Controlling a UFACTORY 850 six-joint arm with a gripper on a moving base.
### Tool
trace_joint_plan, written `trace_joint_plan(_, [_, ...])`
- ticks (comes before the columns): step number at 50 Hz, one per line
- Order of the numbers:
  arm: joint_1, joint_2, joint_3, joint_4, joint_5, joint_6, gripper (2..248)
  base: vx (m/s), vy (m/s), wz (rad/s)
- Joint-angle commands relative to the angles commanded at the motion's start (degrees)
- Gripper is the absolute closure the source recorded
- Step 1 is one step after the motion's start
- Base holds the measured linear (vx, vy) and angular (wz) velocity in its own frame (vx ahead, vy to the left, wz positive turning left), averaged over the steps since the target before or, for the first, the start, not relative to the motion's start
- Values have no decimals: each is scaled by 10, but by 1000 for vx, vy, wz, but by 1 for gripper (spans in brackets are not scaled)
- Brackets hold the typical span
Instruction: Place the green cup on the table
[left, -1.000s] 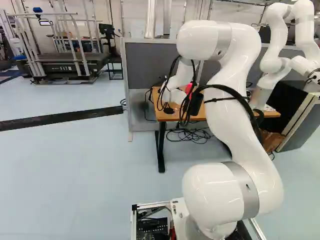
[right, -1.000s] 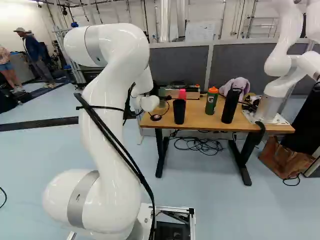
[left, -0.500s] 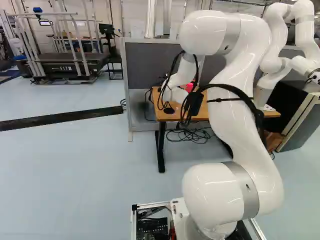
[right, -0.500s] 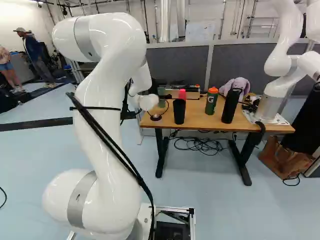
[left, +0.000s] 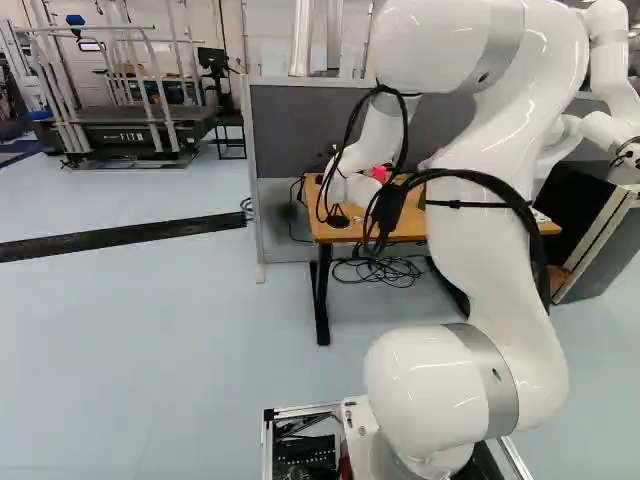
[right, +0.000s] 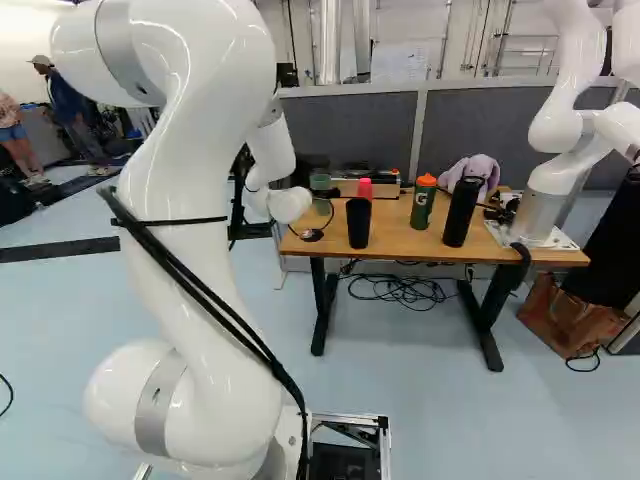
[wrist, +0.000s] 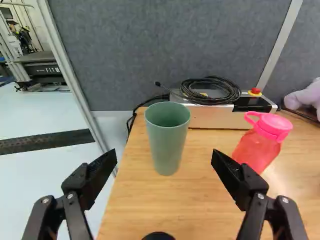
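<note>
Green tapered plastic-looking cup (wrist: 168, 142) stands upright on brown wooden table (wrist: 190, 212), directly ahead of black two-fingered gripper (wrist: 164, 158), spread open, holding nothing.

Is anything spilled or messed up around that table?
Nothing looks spilled or broken. The green cup stands upright on the table. One messy bit: black cables lie in a loopy tangle on the floor underneath.

So yeah, print-wise there's short pale block lettering on the side of the big black treadmill with grey metal rails (left: 132, 136), a whitish mark on the green bottle with an orange lid (right: 423, 203), and the white paper sheet on the wall (right: 399, 61) is too small to make out.
</note>
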Motion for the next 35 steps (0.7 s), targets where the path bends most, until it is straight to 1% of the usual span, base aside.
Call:
trace_joint_plan(18, [7, 45, 56, 0, 0, 0, 3, 0, 0, 0])
trace_joint_plan(35, [7, 53, 64, 0, 0, 0, 3, 0, 0, 0])
